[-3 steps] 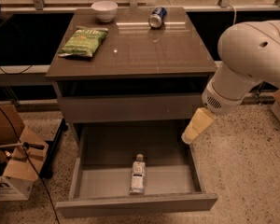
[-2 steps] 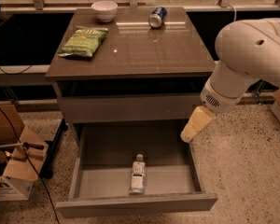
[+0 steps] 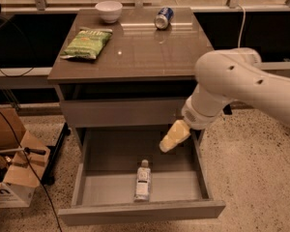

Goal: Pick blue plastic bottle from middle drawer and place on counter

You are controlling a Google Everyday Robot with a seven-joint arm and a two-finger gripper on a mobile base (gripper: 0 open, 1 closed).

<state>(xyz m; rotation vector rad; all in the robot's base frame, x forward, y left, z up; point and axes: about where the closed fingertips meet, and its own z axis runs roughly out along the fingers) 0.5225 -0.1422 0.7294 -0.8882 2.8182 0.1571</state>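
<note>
The blue plastic bottle, clear with a white cap and a pale label, lies on its side on the floor of the open middle drawer. My gripper, with pale yellowish fingers, hangs from the white arm above the drawer's right half, up and to the right of the bottle and apart from it. The glossy grey-brown counter tops the cabinet.
On the counter lie a green chip bag, a white bowl and a blue soda can on its side. A cardboard box and cables sit on the floor at left. A railing runs behind the cabinet.
The arm and gripper have swung left and slightly down, from the drawer's right edge to over its inside, nearer the bottle. The bottle has not moved.
</note>
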